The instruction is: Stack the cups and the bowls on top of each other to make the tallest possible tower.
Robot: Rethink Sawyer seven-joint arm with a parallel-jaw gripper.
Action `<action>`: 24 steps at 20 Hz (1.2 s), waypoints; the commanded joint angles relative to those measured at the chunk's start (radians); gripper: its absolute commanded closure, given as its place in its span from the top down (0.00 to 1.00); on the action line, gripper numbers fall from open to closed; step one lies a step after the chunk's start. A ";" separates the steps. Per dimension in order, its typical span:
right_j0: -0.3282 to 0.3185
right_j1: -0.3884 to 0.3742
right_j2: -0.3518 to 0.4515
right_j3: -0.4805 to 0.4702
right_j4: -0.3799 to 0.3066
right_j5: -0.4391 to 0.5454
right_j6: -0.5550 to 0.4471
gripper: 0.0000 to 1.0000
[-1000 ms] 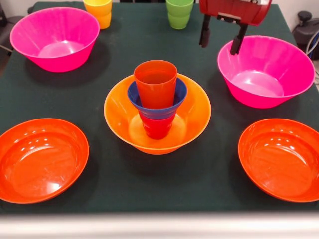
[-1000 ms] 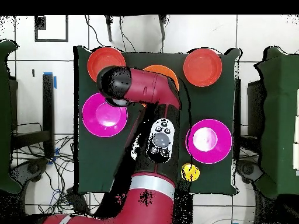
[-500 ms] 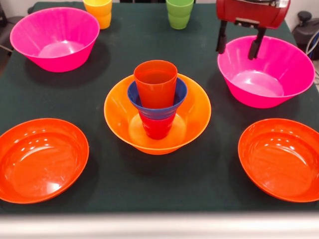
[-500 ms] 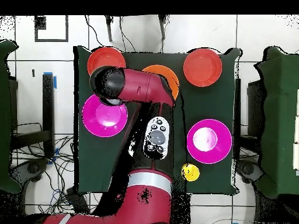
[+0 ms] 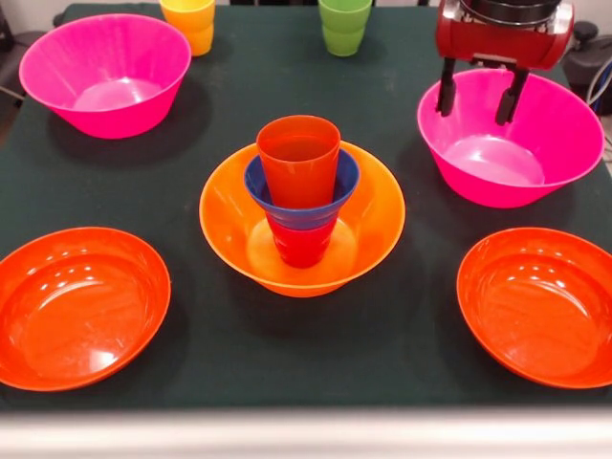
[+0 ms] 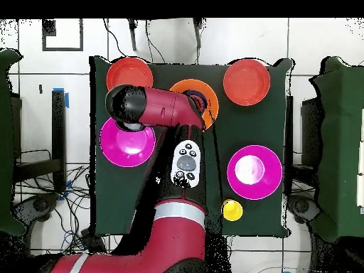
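Now the claw (image 5: 477, 92) is seen at the upper right of the front view, fingers spread and empty, hung over the near side of the right pink bowl (image 5: 512, 139). At frame centre the tower is found: orange bowl (image 5: 302, 218) as base, red cup (image 5: 302, 242) in it, blue cup (image 5: 302, 191) on that, orange cup (image 5: 298, 158) on top. Another pink bowl (image 5: 105, 74) is placed upper left. Yellow cup (image 5: 189, 23) and green cup (image 5: 343, 24) are set at the top edge. Two red-orange bowls (image 5: 80, 306) (image 5: 540, 304) are placed lower left and lower right.
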 commanded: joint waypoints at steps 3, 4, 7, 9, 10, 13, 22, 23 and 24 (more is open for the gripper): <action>0.017 0.061 0.084 0.101 -0.117 -0.056 -0.033 1.00; 0.016 0.058 0.084 0.109 -0.120 -0.063 -0.035 1.00; 0.010 0.042 0.083 0.128 -0.137 -0.062 -0.043 1.00; 0.002 0.040 0.090 0.129 -0.145 -0.062 -0.049 1.00; -0.001 0.038 0.092 0.129 -0.149 -0.059 -0.051 1.00; -0.006 0.030 0.097 0.135 -0.159 -0.054 -0.055 1.00; -0.011 0.051 0.122 0.163 -0.172 -0.129 -0.020 1.00; -0.010 0.056 0.123 0.165 -0.175 -0.137 -0.018 1.00; -0.009 0.061 0.125 0.166 -0.178 -0.144 -0.017 1.00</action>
